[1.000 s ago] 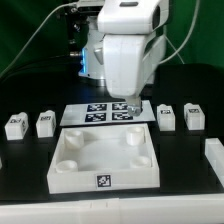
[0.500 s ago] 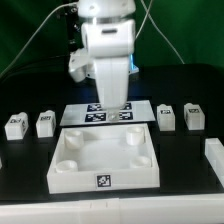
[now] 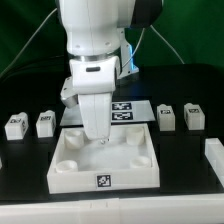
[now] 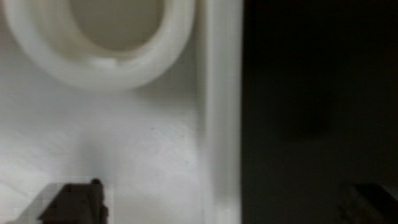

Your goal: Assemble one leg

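Four small white legs with tag markers stand on the black table: two on the exterior view's left [image 3: 14, 125] [image 3: 44, 123] and two on its right [image 3: 166, 116] [image 3: 194, 117]. The large white square tabletop [image 3: 105, 172] with round corner sockets lies in front. My gripper [image 3: 100, 138] hangs low over the tabletop's far edge, near its far-left socket [image 3: 74, 142]. In the wrist view the gripper [image 4: 222, 206] is open and empty, its dark fingertips [image 4: 71, 204] wide apart. That view shows a round socket [image 4: 103, 40] and the panel's edge against the black table.
The marker board [image 3: 125, 111] lies behind the tabletop, partly hidden by the arm. A white part [image 3: 214, 155] lies at the exterior view's right edge and another [image 3: 2, 160] at its left edge. Cables run behind the arm.
The arm has swung from over the marker board toward the exterior view's left and forward, and has come down over the tabletop's far-left part. The legs have not moved.
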Motion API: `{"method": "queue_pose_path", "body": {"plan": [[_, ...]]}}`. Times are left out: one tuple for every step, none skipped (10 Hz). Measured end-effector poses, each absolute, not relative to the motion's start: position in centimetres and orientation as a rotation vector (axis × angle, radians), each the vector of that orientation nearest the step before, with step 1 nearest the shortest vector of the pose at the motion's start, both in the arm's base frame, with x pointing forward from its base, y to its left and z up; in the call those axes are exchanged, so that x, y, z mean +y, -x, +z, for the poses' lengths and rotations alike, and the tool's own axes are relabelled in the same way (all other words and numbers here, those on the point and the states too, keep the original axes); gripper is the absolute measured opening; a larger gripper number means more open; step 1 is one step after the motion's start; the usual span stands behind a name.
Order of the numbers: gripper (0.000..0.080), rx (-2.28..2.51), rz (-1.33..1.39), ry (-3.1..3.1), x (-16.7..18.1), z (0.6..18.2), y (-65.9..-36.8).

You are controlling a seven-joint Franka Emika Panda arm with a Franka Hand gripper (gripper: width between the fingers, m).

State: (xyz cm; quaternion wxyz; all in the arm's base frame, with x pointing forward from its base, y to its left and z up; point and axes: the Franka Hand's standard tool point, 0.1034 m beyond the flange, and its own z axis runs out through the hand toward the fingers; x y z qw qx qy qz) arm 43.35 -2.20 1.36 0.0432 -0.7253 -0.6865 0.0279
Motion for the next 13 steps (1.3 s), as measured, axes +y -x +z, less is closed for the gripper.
{"method": "queue_pose_path", "body": {"plan": [[0.065,-2.097,0.086,2.219,-2.28,1.35,-43.33],[0.0525,-2.097,0.086,2.22,-2.29,1.34,-43.31],[0.0374,-2.096,0.086,2.22,-2.3,1.34,-43.31],[0.0374,-2.096,0.086,2.22,-2.31,1.34,-43.31],[0.0236,-2.096,0.086,2.22,-2.32,1.34,-43.31],[0.0102,-2.096,0.087,2.22,-2.32,1.33,-43.3],[0.0102,-2.098,0.081,2.223,-2.35,1.41,-43.43],[0.0064,-2.099,0.079,2.225,-2.36,1.42,-43.47],[0.0064,-2.099,0.078,2.225,-2.36,1.43,-43.49],[0.0064,-2.1,0.076,2.226,-2.37,1.44,-43.53],[0.0064,-2.101,0.074,2.227,-2.37,1.45,-43.57],[0.0064,-2.101,0.073,2.228,-2.37,1.46,-43.59],[0.0064,-2.101,0.072,2.228,-2.37,1.46,-43.6]]}}
